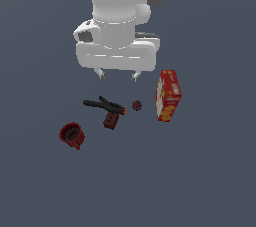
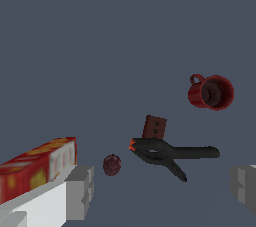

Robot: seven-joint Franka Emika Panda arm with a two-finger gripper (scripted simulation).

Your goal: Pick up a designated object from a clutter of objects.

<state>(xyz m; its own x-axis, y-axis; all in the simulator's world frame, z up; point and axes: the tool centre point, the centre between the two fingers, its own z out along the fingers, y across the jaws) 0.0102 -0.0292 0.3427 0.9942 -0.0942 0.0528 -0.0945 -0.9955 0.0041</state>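
The small dark red-brown block (image 1: 110, 120) lies on the grey floor, touching the black stick-like tool (image 1: 104, 105) near its orange tip. In the wrist view the block (image 2: 154, 127) sits just behind the tool (image 2: 172, 154). My gripper (image 1: 118, 75) hangs open and empty above and behind the clutter; its fingertips (image 2: 80, 191) show wide apart in the wrist view. A small dark ball (image 1: 136, 105) lies beside the tool, also in the wrist view (image 2: 112, 165). The dark red mug (image 1: 72, 135) lies toward the exterior view's left.
The tall red-and-yellow box (image 1: 167, 95) stands at the exterior view's right of the ball; in the wrist view the box (image 2: 37, 167) is close beside one finger. The mug (image 2: 212, 92) stands upright in the wrist view.
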